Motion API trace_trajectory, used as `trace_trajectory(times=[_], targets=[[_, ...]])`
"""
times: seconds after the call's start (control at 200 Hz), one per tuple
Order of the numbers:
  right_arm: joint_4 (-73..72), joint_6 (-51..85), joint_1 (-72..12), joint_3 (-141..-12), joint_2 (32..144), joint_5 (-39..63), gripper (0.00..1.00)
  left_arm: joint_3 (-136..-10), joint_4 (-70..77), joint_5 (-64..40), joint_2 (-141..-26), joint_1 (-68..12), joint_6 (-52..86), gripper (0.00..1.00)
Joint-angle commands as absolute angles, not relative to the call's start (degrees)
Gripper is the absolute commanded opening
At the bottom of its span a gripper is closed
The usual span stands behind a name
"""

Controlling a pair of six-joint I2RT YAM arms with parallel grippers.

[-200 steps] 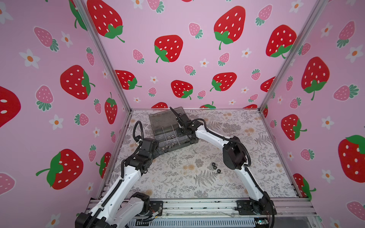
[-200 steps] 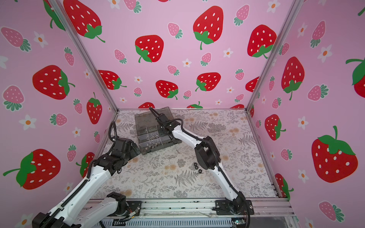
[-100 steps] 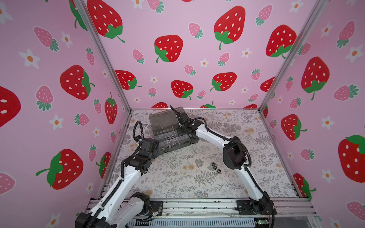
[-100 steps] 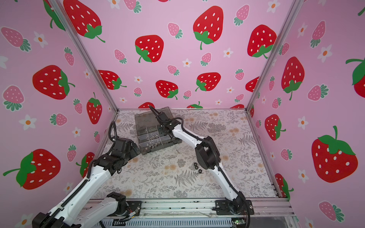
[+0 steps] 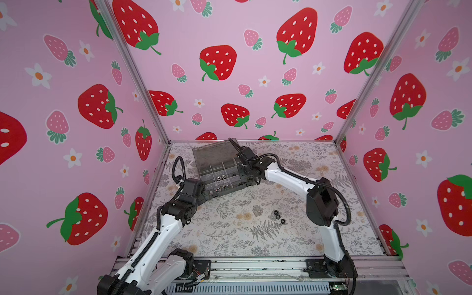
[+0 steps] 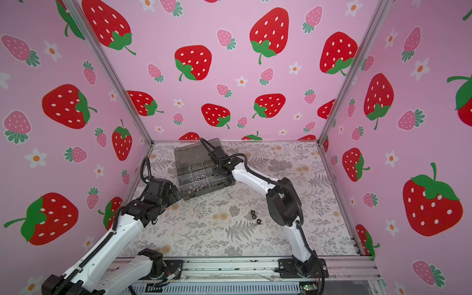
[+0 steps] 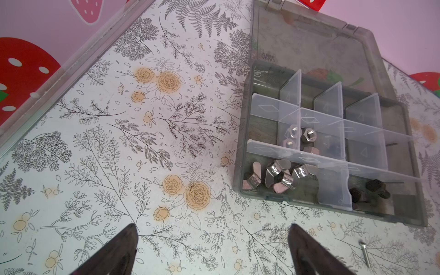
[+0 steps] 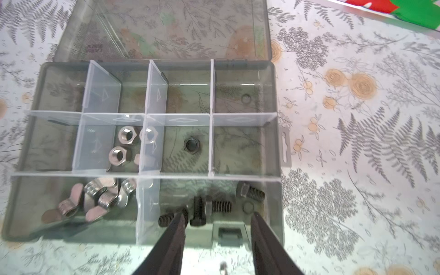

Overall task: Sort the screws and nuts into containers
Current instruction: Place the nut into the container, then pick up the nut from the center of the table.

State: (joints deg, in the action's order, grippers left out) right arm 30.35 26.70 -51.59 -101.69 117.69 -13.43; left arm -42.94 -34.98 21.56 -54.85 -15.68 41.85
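Inside the grey box [image 8: 240, 147], wing nuts [image 8: 100, 195], silver nuts [image 8: 126, 135], one black nut [image 8: 191, 144] and black bolts [image 8: 214, 206] each had their own little room. Out on the worktop [image 5: 229, 229], three black nuts [image 5: 278, 217] and a thin silver screw [image 7: 365, 252] waited. Over the bolts the right claw [image 8: 218, 213] was partly apart, holding nothing. Near the box the left claw [image 7: 213, 226] was wide apart, empty. Bolts were blurry, hard to count.

Both top views look down from high in front over the whole table [image 5: 229, 229]; both close wrist views share the organiser box [image 7: 262, 126].
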Motion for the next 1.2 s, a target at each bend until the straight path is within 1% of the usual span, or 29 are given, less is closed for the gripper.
trace_trajectory(times=[0.0,0.175,0.38,0.5,0.68,1.006,1.196], targets=[[28.54,31.00,-51.69,-90.11,109.12,-15.36,0.48,-44.90,-35.77,22.71,-55.02,-15.37,42.50,0.99],[28.86,36.20,-51.70,-74.77,98.74,-14.28,0.49,-44.86,-35.28,22.43,-54.79,-15.38,42.85,0.99],[33.73,39.00,-51.69,-66.98,94.51,-10.54,0.50,-44.80,-35.03,21.63,-54.93,-15.37,43.11,0.99],[36.65,39.37,-51.68,-64.19,94.16,-9.99,0.51,-44.51,-34.74,21.22,-54.93,-15.38,43.42,0.99],[36.97,38.43,-51.68,-60.74,94.78,-7.41,0.51,-44.43,-34.45,20.74,-54.93,-15.38,43.73,0.99],[37.20,37.00,-51.27,-58.56,96.43,-8.69,0.50,-43.81,-34.90,20.82,-53.99,-15.38,44.30,0.99],[35.79,36.71,-50.70,-57.53,96.77,-8.27,0.47,-43.55,-34.82,20.73,-54.12,-15.38,44.56,0.99]])
